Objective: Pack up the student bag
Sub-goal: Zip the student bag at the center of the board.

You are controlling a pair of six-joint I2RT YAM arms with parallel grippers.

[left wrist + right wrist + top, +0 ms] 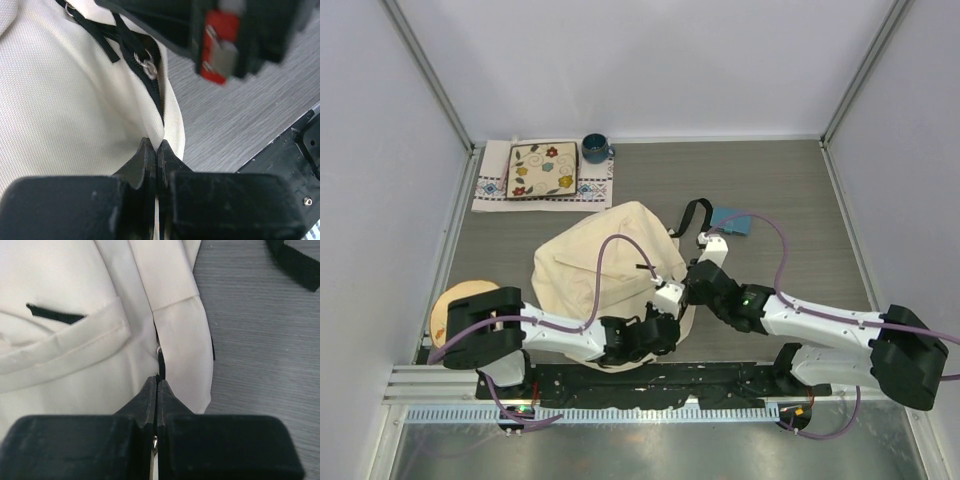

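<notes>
Bag (585, 275): cream, on table (800, 190). My left gripper (156, 150): jaws closed, pinching the bag's fabric edge. My right gripper (158, 385): jaws closed on the bag's edge at the black zipper.

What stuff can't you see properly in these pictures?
1. Inside the bag: all views show only its outside cloth.
2. Round tan thing, top view: the left arm covers part of it, so I cannot name it.
3. Blue thing beside the bag, top view: too small to name.
4. Red-and-silver part, left wrist view: blurred.
</notes>
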